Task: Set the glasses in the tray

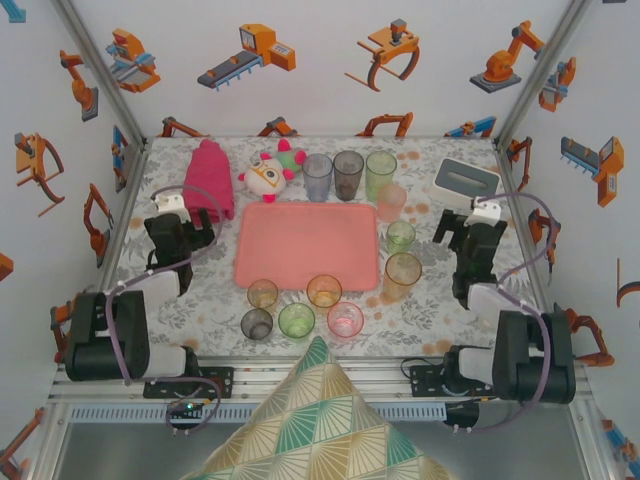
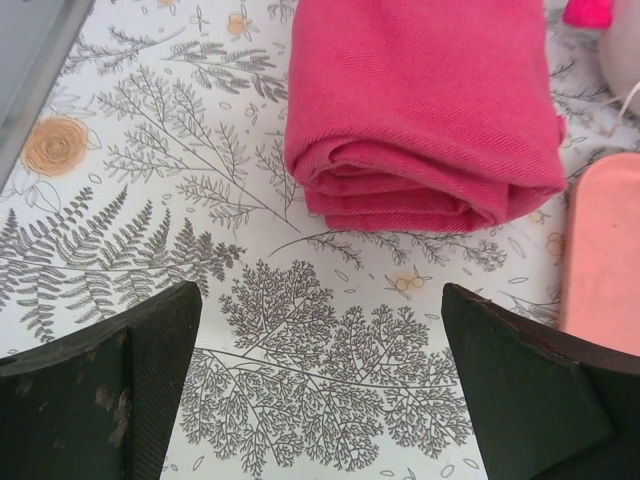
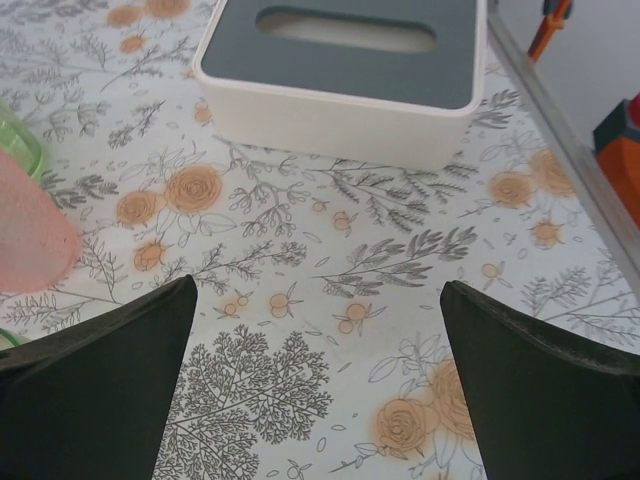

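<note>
Left gripper [image 2: 320,390] & right gripper [image 3: 318,385] both wide, empty. Tray [image 1: 308,245] bare betw. my arms, glasses [image 1: 324,290] on three sides. I'd take the amber glass [image 1: 403,276] w/ right: straddle its wall, squeeze gently.

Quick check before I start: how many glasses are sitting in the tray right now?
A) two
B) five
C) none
C: in the top view the tray lies bare, and the glasses all stand on the table around its far, right and near sides.
</note>
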`<state>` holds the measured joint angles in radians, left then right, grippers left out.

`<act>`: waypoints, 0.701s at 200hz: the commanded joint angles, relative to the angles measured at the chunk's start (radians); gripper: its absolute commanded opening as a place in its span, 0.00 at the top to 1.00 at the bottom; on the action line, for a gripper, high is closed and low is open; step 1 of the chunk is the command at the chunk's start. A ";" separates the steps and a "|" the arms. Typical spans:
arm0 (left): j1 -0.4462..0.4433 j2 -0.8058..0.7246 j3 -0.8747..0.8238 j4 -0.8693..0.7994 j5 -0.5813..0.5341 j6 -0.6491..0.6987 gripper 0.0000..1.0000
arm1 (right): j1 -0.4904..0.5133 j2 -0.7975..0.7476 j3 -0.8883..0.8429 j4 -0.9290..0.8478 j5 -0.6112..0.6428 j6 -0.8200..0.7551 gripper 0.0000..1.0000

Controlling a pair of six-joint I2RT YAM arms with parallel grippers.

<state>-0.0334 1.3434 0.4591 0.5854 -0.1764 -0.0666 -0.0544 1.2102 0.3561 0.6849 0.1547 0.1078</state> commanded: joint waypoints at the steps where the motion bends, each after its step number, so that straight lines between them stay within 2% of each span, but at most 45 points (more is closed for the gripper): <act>1: -0.006 -0.073 0.037 -0.176 -0.006 -0.007 0.03 | 0.003 -0.090 0.031 -0.194 0.084 0.044 0.01; 43: -0.006 -0.218 0.093 -0.406 0.001 0.005 0.03 | 0.003 -0.235 0.144 -0.494 0.089 0.113 0.01; 72: -0.006 -0.247 0.251 -0.719 -0.006 0.030 0.03 | 0.004 -0.304 0.269 -0.755 0.065 0.234 0.01; 104: -0.008 -0.211 0.455 -1.040 0.045 0.098 0.03 | 0.004 -0.300 0.477 -1.050 -0.095 0.338 0.01; 120: -0.008 -0.196 0.538 -1.150 0.083 0.123 0.03 | 0.004 -0.326 0.533 -1.084 -0.182 0.420 0.01; 140: -0.008 -0.206 0.599 -1.218 0.130 0.136 0.03 | 0.002 -0.395 0.552 -1.063 -0.425 0.436 0.01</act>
<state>-0.0368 1.1416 0.9848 -0.3927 -0.1287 0.0139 -0.0547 0.8944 0.8639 -0.2775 0.0177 0.4469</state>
